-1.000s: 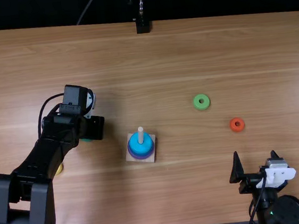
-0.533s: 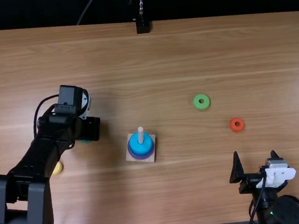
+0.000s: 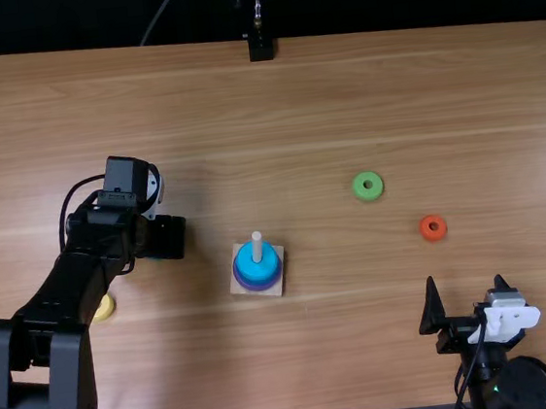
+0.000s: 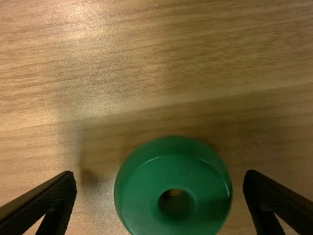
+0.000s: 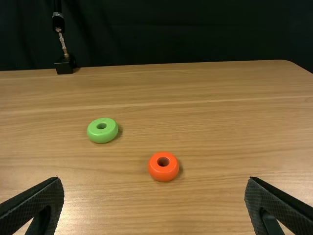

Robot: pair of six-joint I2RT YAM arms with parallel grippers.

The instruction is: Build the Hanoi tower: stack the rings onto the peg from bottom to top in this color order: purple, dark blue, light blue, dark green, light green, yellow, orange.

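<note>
Dark green ring (image 4: 142, 196) lies hole-up between my left jaws, which stand wide, one to either side with a gap at both flanks, so they have hold of nothing. My right jaws, towards the 6 o'clock edge of the surface (image 3: 347, 353), also gape wide, gripping nothing. One peg (image 3: 256, 239) rises from one square base (image 3: 274, 289), carrying a purple ring (image 3: 254, 287) low down and a light blue ring (image 3: 252, 265) above; I cannot tell whether another sits between. From that peg, my left jaws are at 10 o'clock. Four rings are loose: the dark green, one light green ring (image 3: 358, 187) at 2, one orange ring (image 3: 425, 229) at 3, one yellow ring (image 3: 105, 308) near 9, partly behind my left arm (image 3: 75, 274). Bare wood stretches from the base to the far edge at 12.
</note>
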